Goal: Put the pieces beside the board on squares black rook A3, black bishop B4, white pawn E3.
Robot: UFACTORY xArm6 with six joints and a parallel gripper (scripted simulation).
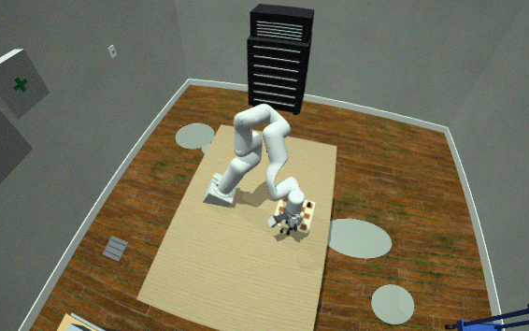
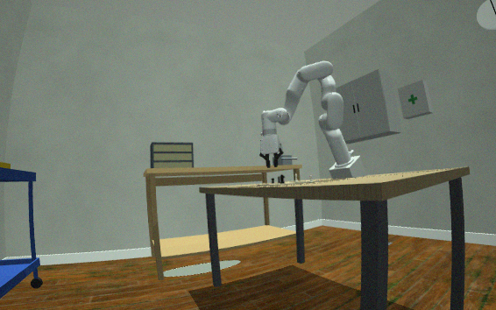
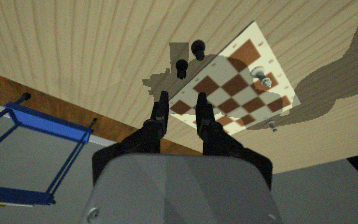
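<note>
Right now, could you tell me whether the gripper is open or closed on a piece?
Partly closed and empty: the gripper hangs above the board's edge, nothing between its fingers.

Matt pale wood-grain table [image 3: 80, 45], smooth checkered board [image 3: 230, 85], matt black fingers, glossy white arm [image 1: 275, 145].

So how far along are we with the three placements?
Nothing looks placed yet. Two black pieces stand on the table beside the board; which one is the rook is too small to tell. A pale piece stands off the opposite edge. The gripper hangs above them, fingers narrowed but holding nothing. All three placements are left.
</note>
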